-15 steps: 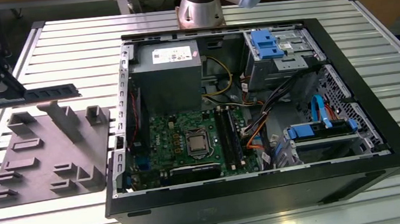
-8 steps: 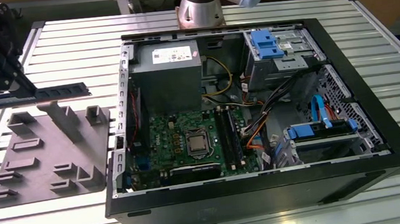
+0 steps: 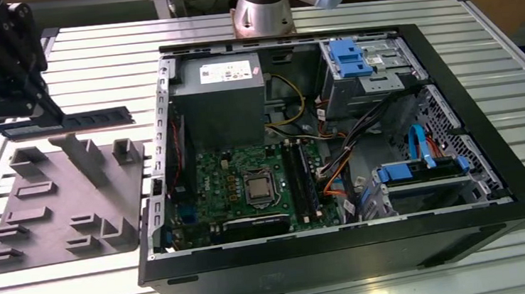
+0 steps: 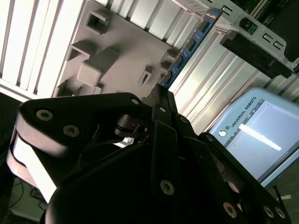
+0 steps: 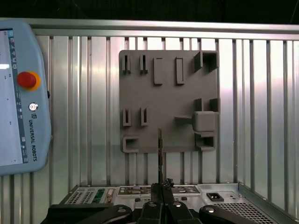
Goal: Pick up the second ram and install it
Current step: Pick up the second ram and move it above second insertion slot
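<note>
From here I have the gripper [image 3: 49,117] clamped narrow on the memory stick [image 3: 98,120], pinching it near the middle so that it juts out past the fingers toward both the exterior view's left and right. The stick lies level and flat-side up to the side, its long axis running across the exterior view from left to right, and it hangs over the far part of the grey tray [image 3: 59,207], apparently clear of the tray's blocks. In the first wrist view I see the stick [image 5: 160,149] edge-on, a thin dark line running straight out from the closed fingertips of the gripper [image 5: 161,183] and crossing the tray's near edge [image 5: 140,151]. The memory slots [image 3: 299,179] sit on the motherboard [image 3: 236,171] inside the open computer case [image 3: 347,243], well apart from the stick and off to the exterior view's right. Those slots run roughly from the view's top toward its bottom, so I judge the stick lies close to crosswise to them as it is held now. I cannot tell whether any slot is already filled. The arm reaches out to the exterior view's upper left, away from the case, with the wrist turned so the fingers point down at the slatted table [image 3: 73,49].
</note>
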You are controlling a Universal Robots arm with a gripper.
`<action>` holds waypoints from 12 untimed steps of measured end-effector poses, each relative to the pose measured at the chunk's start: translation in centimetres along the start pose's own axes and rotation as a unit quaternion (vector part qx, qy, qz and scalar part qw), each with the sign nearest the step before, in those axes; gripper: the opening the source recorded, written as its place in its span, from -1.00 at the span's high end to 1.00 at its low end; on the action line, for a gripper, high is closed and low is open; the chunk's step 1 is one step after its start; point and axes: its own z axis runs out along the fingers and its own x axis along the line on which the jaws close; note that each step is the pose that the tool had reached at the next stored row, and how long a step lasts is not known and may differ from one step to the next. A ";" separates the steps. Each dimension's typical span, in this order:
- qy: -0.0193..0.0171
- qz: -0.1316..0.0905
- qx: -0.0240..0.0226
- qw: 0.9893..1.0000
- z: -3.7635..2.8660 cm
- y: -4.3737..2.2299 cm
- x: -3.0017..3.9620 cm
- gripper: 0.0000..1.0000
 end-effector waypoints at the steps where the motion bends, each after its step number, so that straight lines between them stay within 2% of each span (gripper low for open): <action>1: 0.000 0.000 0.000 1.000 0.01 -0.21 -0.01 0.76; 12: 0.000 0.000 0.000 1.000 0.06 -2.22 -0.06 0.76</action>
